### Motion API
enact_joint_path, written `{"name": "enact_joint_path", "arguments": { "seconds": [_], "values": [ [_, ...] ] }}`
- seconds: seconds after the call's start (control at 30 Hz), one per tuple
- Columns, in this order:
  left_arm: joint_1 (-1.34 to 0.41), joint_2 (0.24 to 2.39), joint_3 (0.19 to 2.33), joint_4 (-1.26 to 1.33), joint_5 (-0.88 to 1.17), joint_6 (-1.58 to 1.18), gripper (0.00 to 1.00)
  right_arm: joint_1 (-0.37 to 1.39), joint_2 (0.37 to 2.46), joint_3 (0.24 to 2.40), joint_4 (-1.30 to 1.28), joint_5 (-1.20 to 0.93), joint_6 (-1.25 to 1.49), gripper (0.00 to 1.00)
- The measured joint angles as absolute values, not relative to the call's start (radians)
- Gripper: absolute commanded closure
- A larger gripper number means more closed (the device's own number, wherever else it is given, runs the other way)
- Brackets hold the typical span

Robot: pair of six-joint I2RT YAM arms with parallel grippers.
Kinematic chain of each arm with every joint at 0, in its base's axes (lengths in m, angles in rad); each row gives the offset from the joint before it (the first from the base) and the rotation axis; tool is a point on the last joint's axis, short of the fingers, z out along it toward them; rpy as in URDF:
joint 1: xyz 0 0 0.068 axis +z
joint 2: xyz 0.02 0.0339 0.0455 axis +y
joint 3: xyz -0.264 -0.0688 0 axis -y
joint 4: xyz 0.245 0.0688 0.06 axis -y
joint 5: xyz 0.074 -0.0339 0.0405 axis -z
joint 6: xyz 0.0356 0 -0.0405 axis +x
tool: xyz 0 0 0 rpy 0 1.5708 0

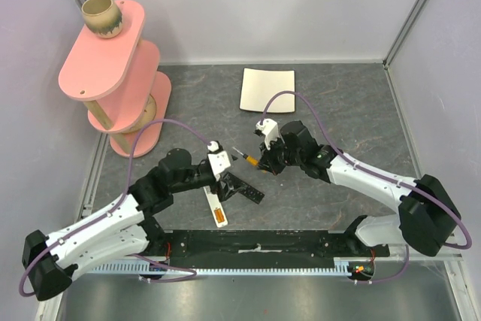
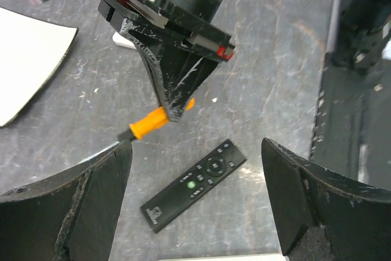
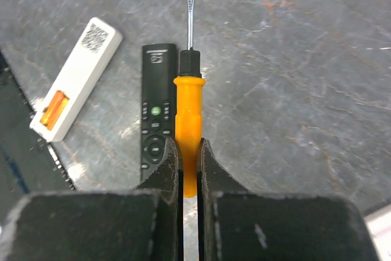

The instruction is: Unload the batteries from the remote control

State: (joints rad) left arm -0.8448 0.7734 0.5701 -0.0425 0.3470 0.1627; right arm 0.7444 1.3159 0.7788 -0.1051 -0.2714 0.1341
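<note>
**Ann:** Where are the batteries?

**Ben:** In the bay at one end of the white remote; I see orange in there, but I cannot tell how many; the white remote lies flat on the grey table, near the front edge.

**Ann:** What is next to it?

**Ben:** A black remote, just beside it, buttons up; that one is not the job.

**Ann:** And the tool?

**Ben:** The screwdriver has an orange handle; the right gripper is clamped tight on that handle; the thin metal tip pokes out ahead, above the table.

**Ann:** And the other one?

**Ben:** The left gripper is spread wide with nothing in it; it hangs over the black remote.

**Ann:** What could go wrong?

**Ben:** I think the tip could slip off a battery and shove the white remote away, since nothing pins it down; a battery could pop out and roll off; the left gripper could grab the black remote by mistake, as it hangs right above it.
</note>
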Motion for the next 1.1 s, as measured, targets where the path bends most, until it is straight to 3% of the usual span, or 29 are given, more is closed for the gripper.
{"name": "enact_joint_path", "arguments": {
  "seconds": [0.43,0.6,0.7,0.8,0.83,0.93,0.97,1.07,1.1],
  "values": [
    [-0.912,0.943,0.564,-0.004,0.237,0.463,0.02,0.744,1.324,0.826,-0.207,-0.567,0.155,1.00],
    [-0.912,0.979,0.564,0.029,0.239,0.500,0.03,0.744,1.320,0.834,-0.226,-0.625,0.161,1.00],
    [-0.912,1.029,0.564,0.029,0.241,0.508,0.11,0.744,1.317,0.843,-0.228,-0.644,0.168,1.00],
    [-0.913,1.068,0.564,0.018,0.243,0.511,0.33,0.744,1.311,0.851,-0.230,-0.654,0.175,1.00],
    [-0.913,1.079,0.564,0.013,0.245,0.511,0.60,0.744,1.308,0.853,-0.231,-0.656,0.176,1.00],
    [-0.914,1.103,0.579,-0.025,0.266,0.521,0.94,0.746,1.299,0.858,-0.231,-0.660,0.175,1.00],
    [-0.921,1.108,0.579,-0.040,0.270,0.526,0.98,0.742,1.296,0.868,-0.244,-0.667,0.171,1.00],
    [-0.926,1.114,0.592,-0.061,0.279,0.526,0.98,0.741,1.288,0.869,-0.251,-0.666,0.172,0.99],
    [-0.926,1.114,0.595,-0.065,0.280,0.525,0.98,0.742,1.287,0.870,-0.251,-0.664,0.173,0.83]
  ]
}}
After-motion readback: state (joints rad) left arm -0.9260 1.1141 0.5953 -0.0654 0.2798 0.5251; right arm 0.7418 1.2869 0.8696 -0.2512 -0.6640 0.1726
